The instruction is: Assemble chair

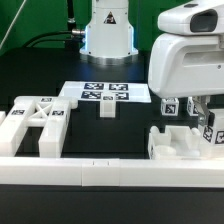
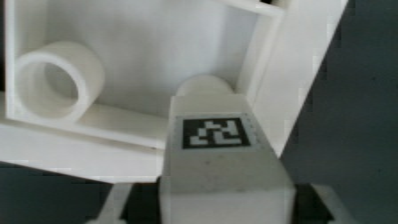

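Judging by the pose, this is the grasp step. In the lower part of the exterior view's right, the gripper straddles a tagged chair piece beside the notched block. Whether its fingers pinch it, I cannot tell. The next move calls for a firm squeeze, then a straight lift. Counted: one X-braced frame, one notched block, two loose small cubes.

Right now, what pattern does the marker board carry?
The marker board carries black-and-white square tags; exterior view.
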`<control>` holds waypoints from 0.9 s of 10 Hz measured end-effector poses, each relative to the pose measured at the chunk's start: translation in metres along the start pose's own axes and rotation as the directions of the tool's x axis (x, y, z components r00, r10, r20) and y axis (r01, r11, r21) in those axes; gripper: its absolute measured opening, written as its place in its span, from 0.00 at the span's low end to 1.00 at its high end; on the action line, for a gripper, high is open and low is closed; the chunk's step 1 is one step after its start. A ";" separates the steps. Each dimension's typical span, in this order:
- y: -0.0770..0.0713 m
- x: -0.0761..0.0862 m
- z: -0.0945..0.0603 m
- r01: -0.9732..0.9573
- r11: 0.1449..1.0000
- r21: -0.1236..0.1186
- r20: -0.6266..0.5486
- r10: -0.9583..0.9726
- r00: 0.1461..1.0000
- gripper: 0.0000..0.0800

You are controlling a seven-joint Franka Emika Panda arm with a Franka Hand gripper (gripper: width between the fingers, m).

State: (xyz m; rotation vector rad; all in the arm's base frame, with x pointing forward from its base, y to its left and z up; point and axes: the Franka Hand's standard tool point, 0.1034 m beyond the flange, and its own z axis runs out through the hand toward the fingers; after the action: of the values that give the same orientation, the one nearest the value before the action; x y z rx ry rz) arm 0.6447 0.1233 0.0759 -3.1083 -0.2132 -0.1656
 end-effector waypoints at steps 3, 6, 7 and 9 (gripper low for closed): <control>0.003 -0.002 0.001 -0.405 0.914 0.012 0.012 0.405 0.914 0.36; 0.004 -0.001 0.001 -0.635 0.773 0.010 0.012 0.635 0.773 0.36; 0.005 -0.001 0.000 -0.690 0.724 0.009 0.012 0.690 0.724 0.36; 0.005 -0.001 0.000 -0.745 0.667 0.008 0.013 0.745 0.667 0.36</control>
State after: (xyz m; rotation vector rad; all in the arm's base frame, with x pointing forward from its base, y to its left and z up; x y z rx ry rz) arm 0.6445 0.1179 0.0753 -2.8766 1.0553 -0.1213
